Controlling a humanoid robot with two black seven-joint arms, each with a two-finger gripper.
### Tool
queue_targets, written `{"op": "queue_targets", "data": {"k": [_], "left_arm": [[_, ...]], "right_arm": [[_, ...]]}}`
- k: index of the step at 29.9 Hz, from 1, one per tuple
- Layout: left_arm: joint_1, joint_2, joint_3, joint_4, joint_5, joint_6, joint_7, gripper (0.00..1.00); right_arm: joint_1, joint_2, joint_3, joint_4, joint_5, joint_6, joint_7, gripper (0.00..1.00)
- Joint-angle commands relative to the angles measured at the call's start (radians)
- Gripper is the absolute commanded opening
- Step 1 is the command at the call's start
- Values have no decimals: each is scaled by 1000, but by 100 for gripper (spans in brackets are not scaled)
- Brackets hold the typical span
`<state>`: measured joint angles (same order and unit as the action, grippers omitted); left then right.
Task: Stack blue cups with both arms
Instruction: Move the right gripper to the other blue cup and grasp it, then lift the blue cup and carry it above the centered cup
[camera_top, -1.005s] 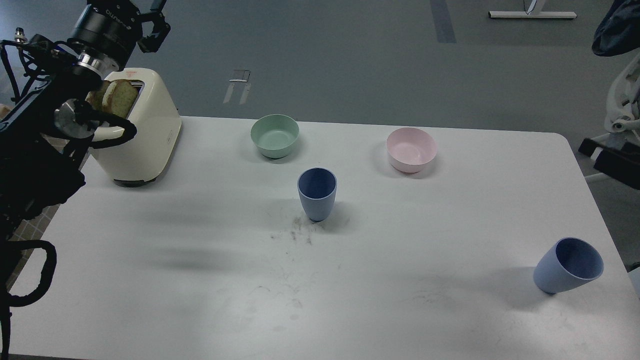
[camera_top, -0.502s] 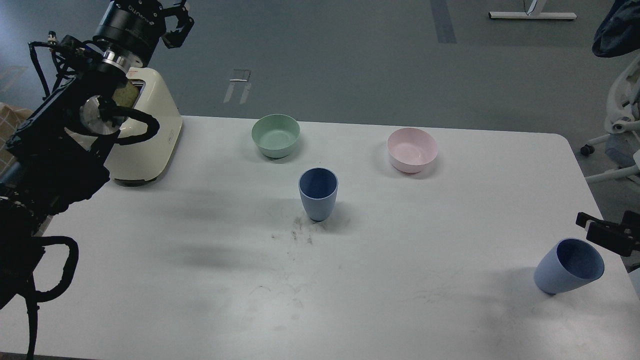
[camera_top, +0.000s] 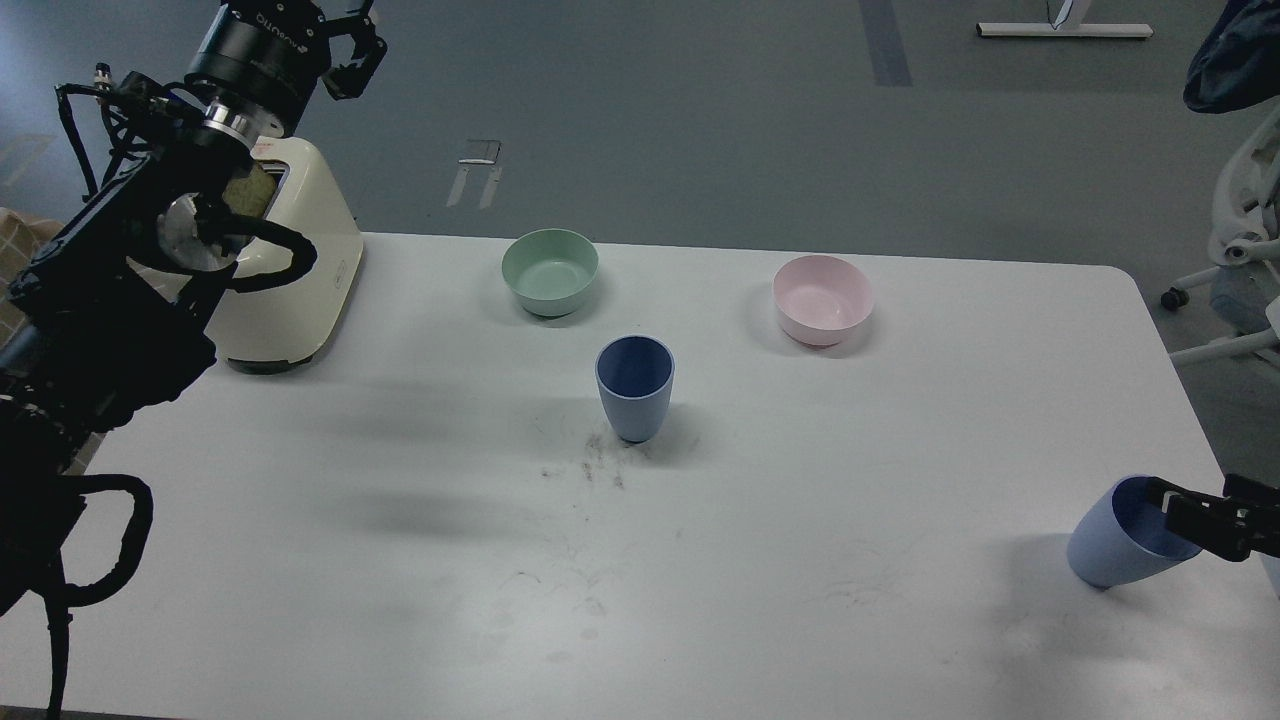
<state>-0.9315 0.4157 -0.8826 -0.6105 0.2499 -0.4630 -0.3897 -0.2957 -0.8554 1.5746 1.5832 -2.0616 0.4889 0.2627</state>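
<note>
One blue cup (camera_top: 634, 388) stands upright in the middle of the white table (camera_top: 400, 600). The second blue cup (camera_top: 1118, 552) sits near the right edge and looks tilted, its mouth facing up and right. My right gripper (camera_top: 1205, 505) comes in from the right edge at this cup's rim, with its fingers apart and one fingertip (camera_top: 1165, 495) over the mouth. My left arm is raised at the far left, and its gripper (camera_top: 352, 50) is above the toaster, far from both cups. Its fingers cannot be told apart.
A cream toaster (camera_top: 300, 270) with bread in it stands at the back left under my left arm. A mint-green bowl (camera_top: 550, 268) and a pink bowl (camera_top: 822, 298) sit behind the middle cup. An office chair base (camera_top: 1235, 260) is beyond the right table edge.
My right gripper dropped to the right cup's rim. My left arm swung slightly right, then held still. Neither cup has moved.
</note>
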Motion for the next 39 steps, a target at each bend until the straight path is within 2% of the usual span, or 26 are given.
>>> {"op": "queue_targets", "data": {"k": [1, 12, 19, 22, 25, 34, 36, 37, 39], "left_arm": [[0, 3, -1, 0, 0, -3, -5, 98], [0, 0, 2, 0, 3, 1, -5, 98], [0, 3, 7, 0, 11, 0, -9, 98], [-1, 6, 8, 0, 14, -3, -11, 98], [-6, 24, 8, 1, 14, -6, -11, 98], [-6, 25, 8, 0, 14, -2, -8, 98], [-6, 25, 8, 0, 14, 1, -8, 98], [-6, 25, 8, 0, 14, 1, -8, 98], [-6, 26, 8, 0, 14, 1, -8, 98]], "right_arm": [[1, 7, -4, 1, -51, 0, -7, 72], [3, 13, -34, 3, -55, 0, -25, 57], [3, 18, -36, 6, -55, 0, -26, 52], [4, 29, -36, 6, -55, 0, -26, 46], [4, 29, -39, 3, -55, 0, -26, 30], [0, 29, -39, 1, -55, 0, -26, 26], [0, 27, -39, 1, -55, 0, -26, 18], [0, 27, -38, 1, -54, 0, -25, 9], [4, 27, -38, 1, -54, 0, -23, 0]]}}
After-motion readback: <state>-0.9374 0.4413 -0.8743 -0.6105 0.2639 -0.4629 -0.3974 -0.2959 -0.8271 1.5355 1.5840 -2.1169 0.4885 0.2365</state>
